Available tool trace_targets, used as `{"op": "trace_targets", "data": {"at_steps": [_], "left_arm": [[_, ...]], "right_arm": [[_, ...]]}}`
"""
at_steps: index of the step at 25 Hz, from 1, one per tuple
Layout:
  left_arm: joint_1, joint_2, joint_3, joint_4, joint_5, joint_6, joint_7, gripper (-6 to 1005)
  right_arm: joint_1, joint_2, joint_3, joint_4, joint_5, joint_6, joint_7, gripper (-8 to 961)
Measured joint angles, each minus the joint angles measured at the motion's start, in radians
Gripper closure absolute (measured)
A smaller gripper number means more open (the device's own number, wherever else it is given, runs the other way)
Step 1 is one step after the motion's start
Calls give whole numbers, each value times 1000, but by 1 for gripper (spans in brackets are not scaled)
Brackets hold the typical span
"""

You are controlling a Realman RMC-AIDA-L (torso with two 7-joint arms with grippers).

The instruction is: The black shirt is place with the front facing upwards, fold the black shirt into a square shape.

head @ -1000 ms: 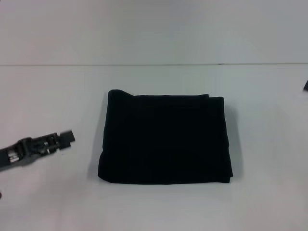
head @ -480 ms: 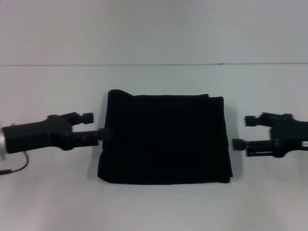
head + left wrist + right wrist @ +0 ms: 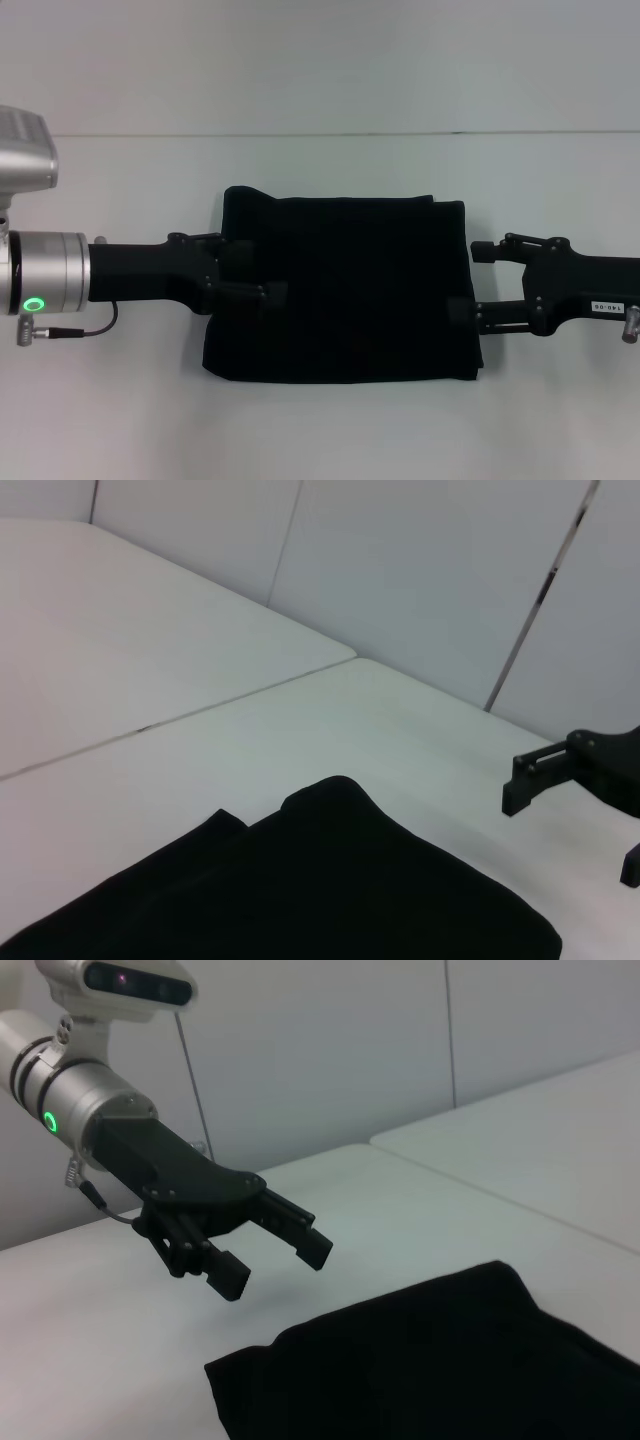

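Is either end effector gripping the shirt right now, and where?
Neither. The left end effector is open above the black shirt; the right end effector is open at its edge.

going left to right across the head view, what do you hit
left gripper → black shirt → right gripper

White tabletop (image 3: 330, 430), plain. Black shirt (image 3: 345, 295) lies flat at its centre, folded into a rough rectangle.
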Motion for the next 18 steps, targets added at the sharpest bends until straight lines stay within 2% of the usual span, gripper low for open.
{"op": "trace_targets", "data": {"at_steps": [18], "left_arm": [[-1,-16,9,3,0,-41,16,65]], "right_arm": [[30,2,-36,51,37,84,-53,12]]}}
